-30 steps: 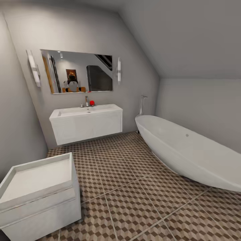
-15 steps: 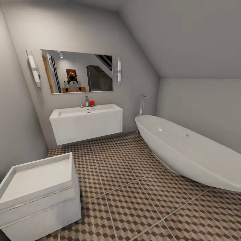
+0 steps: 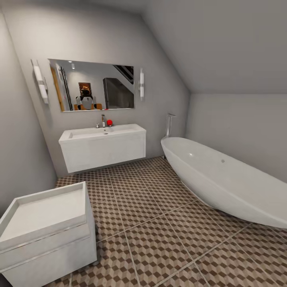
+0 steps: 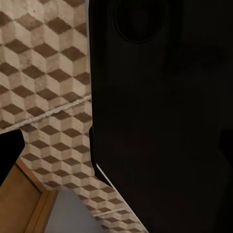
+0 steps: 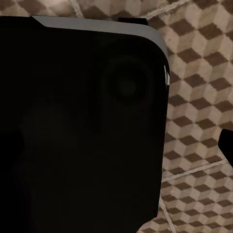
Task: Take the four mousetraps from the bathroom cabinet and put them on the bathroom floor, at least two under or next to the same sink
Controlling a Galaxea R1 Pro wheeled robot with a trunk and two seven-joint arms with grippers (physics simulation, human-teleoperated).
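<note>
From the head camera I'm looking across the bathroom floor [image 3: 159,223], its cube-pattern tiles running from my near edge to the far wall. The sink [image 3: 101,132] sits against that far wall on its white floating vanity [image 3: 104,151], with a chrome faucet [image 3: 103,120] and a small red object [image 3: 109,122] at its back edge and a mirror [image 3: 91,85] above. A white unit with a raised rim [image 3: 48,227] crowds the near left corner of the floor, and the white bathtub [image 3: 227,181] runs along the right side under the sloped ceiling. Between them a broad lane of bare tile leads straight to the vanity, with shadowed floor under it. In the left wrist view I see patterned tile, a strip of orange-tan wood [image 4: 22,204] and a dark robot body [image 4: 165,111]; in the right wrist view, tile beside another dark body [image 5: 82,126]. I cannot tell whether either pincer is wide or narrow. Nothing has shifted since the frame half a second ago.
</note>
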